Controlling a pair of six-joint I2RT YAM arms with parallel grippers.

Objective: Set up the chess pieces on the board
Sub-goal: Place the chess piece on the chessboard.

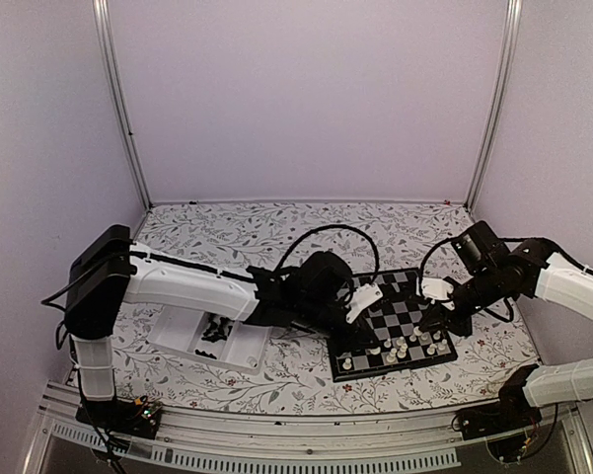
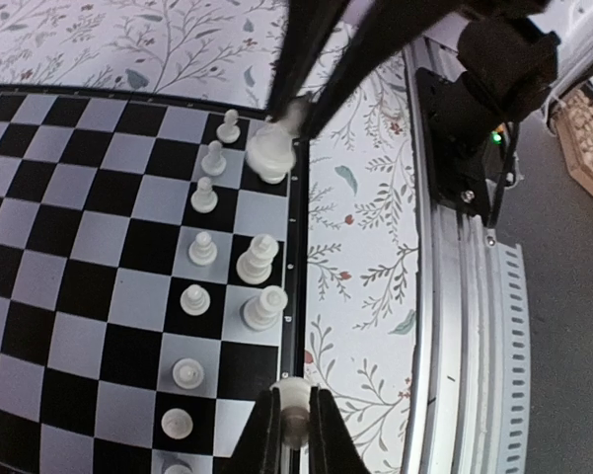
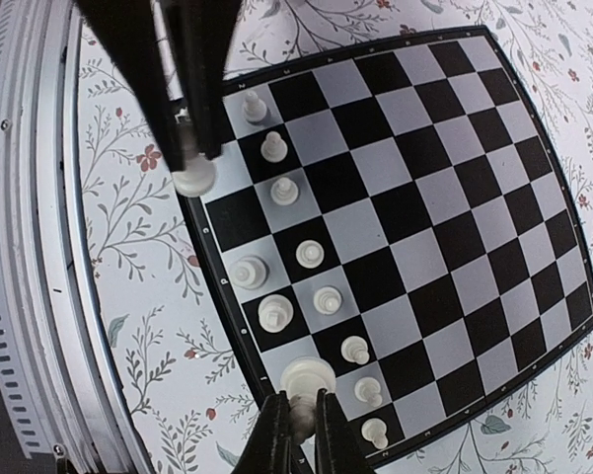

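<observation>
Plain pale walls close in a table covered with a leaf-and-flower cloth. A ribbed metal rail runs along its near edge. The left arm reaches across from the left, and the right arm bends in from the right. Both end over the board.

The board lies flat, right of centre, turned a little so that its near edge slants up toward the right. Left of it, well apart, sits a white tray with black pieces heaped in one compartment.

The left gripper hangs over the board's near-left corner. Its fingers hold a white piece in the air, while the corner piece stands apart on its square. The right gripper hangs near the right end of the same edge, pinching the broad white piece over the back row. Which square lies under it cannot be told. Each held piece has its head between the fingertips and its base downward, with the long axis tilted in line with the slanting gripper. Neither base touches the board.

Eight white pawns stand upright in a line along the second row. Two taller back-row pieces stand upright on neighbouring squares in the middle of the edge row.
</observation>
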